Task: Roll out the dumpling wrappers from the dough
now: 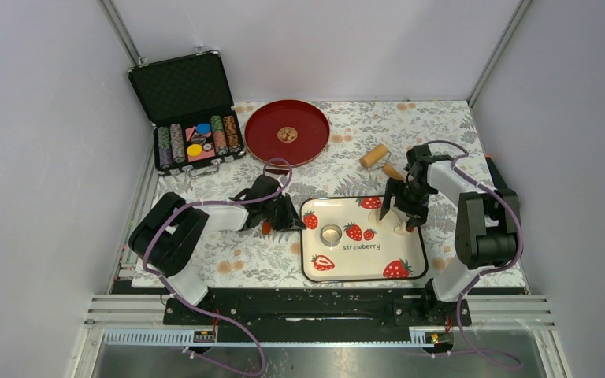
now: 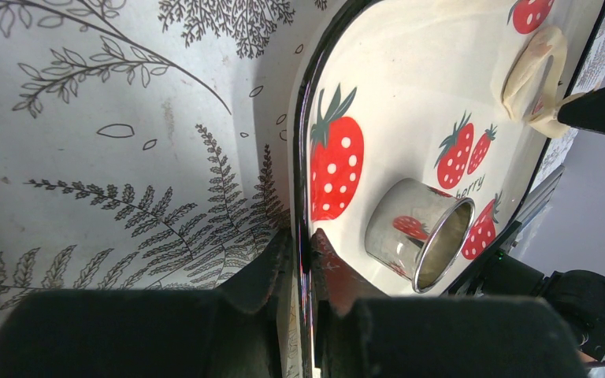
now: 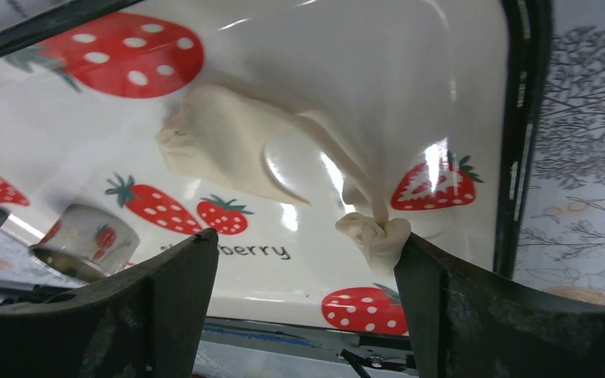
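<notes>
- my left gripper (image 2: 303, 272) pinches the tray (image 2: 410, 94) at its 9 o'clock rim; i should hold firm.
- my right gripper (image 3: 307, 248) gapes wide over the dough (image 3: 228, 150), a strand sticking; i'd lift slowly.

Overhead light: bright and even for you; soft, short shadows under the arms.
Tray (image 3: 410, 79): white glare streaks in your right wrist view.
Ring cutter (image 2: 417, 236): mirror reflections.
Fingers (image 2: 126, 331): dark and blurred up close.
Edges: your wrist views bend the tray rim.
</notes>
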`<move>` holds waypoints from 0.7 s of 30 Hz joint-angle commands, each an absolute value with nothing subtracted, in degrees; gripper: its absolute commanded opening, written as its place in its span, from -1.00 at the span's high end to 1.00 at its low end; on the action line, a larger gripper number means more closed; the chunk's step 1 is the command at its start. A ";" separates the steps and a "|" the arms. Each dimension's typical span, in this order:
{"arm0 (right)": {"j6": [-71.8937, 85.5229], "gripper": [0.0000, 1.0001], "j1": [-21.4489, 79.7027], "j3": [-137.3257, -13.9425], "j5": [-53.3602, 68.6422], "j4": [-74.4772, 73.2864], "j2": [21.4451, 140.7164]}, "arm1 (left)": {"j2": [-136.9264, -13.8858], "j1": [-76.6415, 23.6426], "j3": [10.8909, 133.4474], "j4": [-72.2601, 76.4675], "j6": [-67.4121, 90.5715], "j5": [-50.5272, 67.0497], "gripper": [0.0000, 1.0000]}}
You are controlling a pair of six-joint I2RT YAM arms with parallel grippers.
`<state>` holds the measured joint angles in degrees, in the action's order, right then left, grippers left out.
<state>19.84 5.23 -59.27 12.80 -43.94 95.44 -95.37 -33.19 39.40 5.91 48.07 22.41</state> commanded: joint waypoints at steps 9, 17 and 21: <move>20.29 -0.88 7.47 -59.70 -2.11 -45.60 92.09 | -98.96 -34.35 37.67 -0.61 45.00 17.89 1.00; 19.85 -0.99 14.24 -65.43 -11.14 -50.52 84.78 | -99.00 -34.37 37.67 -0.61 45.08 17.75 1.00; 20.11 -0.99 15.45 -68.35 -10.07 -51.95 81.02 | -99.07 -34.35 37.65 -0.61 45.08 17.74 1.00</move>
<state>19.94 14.46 -64.16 -6.94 -48.42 85.78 -95.37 -33.23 39.40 5.98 48.07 22.39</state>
